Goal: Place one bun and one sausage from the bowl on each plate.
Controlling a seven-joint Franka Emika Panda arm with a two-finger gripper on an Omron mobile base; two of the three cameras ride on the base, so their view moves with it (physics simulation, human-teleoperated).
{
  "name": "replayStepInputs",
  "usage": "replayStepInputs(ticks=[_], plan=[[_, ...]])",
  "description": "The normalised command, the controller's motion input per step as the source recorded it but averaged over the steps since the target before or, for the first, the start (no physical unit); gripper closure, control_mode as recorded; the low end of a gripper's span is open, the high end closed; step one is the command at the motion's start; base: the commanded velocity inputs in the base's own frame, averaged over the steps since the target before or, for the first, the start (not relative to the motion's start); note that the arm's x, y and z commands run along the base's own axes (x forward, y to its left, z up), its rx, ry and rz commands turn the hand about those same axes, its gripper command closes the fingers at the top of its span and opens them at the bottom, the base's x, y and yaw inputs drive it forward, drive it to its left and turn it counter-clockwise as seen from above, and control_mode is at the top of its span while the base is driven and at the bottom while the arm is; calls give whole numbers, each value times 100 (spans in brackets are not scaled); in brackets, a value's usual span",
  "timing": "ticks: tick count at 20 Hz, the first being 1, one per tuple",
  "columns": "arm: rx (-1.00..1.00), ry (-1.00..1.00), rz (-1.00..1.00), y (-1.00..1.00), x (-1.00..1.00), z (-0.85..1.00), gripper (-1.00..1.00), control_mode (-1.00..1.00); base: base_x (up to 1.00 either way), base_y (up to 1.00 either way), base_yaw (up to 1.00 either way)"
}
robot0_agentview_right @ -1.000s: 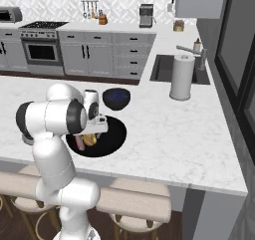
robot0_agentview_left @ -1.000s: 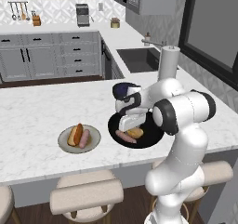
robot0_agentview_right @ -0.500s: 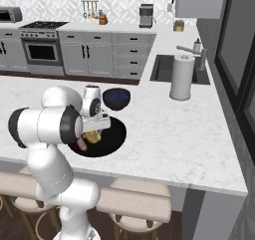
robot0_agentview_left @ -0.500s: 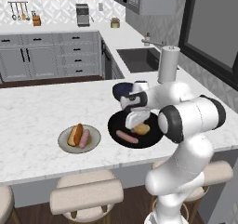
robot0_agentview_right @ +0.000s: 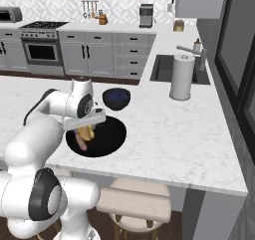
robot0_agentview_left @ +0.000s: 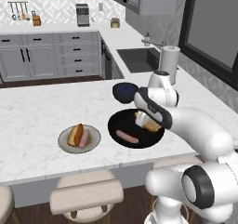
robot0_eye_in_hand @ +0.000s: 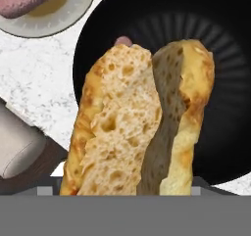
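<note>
Item, bun (robot0_eye_in_hand: 139, 122): I am holding it with the gripper (robot0_agentview_left: 145, 119) clamped on it over the black plate (robot0_agentview_left: 122, 123), sausage (robot0_agentview_left: 126, 136) waiting inside, since the grey-rimmed plate (robot0_agentview_left: 94, 141) is already carrying its pair.

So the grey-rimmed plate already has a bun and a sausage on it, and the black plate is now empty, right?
Not quite. The grey-rimmed plate does hold a bun and a sausage, but the black plate is not empty: the left base view shows a sausage lying in it and a bun at the gripper over it.
</note>
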Motion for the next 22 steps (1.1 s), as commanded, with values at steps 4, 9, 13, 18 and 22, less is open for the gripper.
replayStepInputs(ticks=[4, 9, 13, 18, 22], plan=[[0, -6, -12, 0, -59, 100, 100, -100, 0, 0, 0], [0, 0, -11, 0, -26, 53, 100, -100, 0, 0, 0], [0, 0, 0, 0, 0, 0, 100, 100, -72, 44, -9], [0, 0, 0, 0, 0, 0, 100, 100, -51, 100, -12], [0, 0, 0, 0, 0, 0, 100, 100, -6, 100, -7]])
